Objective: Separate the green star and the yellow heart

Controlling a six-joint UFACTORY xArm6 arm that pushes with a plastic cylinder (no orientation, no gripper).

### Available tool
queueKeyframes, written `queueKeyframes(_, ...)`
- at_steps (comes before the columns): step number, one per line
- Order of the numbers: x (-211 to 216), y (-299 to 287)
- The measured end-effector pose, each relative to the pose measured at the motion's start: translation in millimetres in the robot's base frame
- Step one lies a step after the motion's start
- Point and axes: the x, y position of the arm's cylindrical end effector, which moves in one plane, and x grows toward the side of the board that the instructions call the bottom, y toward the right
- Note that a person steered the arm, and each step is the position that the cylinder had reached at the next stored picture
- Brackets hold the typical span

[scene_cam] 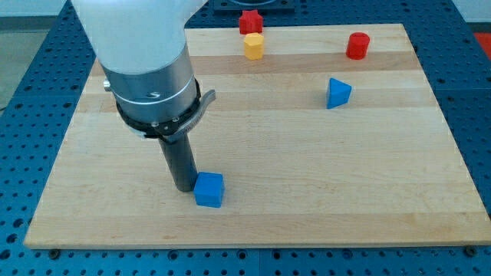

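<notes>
— Locating the pair comes first: where are they?

— No green star shows; it may be hidden behind the arm. One yellow block (254, 46) sits near the board's (322, 199) far edge, just in front of a red block (250, 21). I cannot tell if it is a heart.

— And the tip?

— Tip (182, 188) stands near the near edge, left of centre, at the left face of a blue cube (209, 189); touching or just apart, I cannot tell. No pincer shows, only a rod, so open or closed cannot be told.

— How should the step be done?

— In my judgement, clear the cube sideways, go round it, then push one target squarely through its middle.

— Room?

— The centre and the near right corner lie open. A blue wedge (337, 93) and a red cylinder (357, 46) crowd the far right. Push inward: the far edge is close.
</notes>
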Motion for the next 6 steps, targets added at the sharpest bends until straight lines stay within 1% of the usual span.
queueKeyframes(1, -29, -21)
queueKeyframes(5, -221, -31)
queueKeyframes(6, -243, -58)
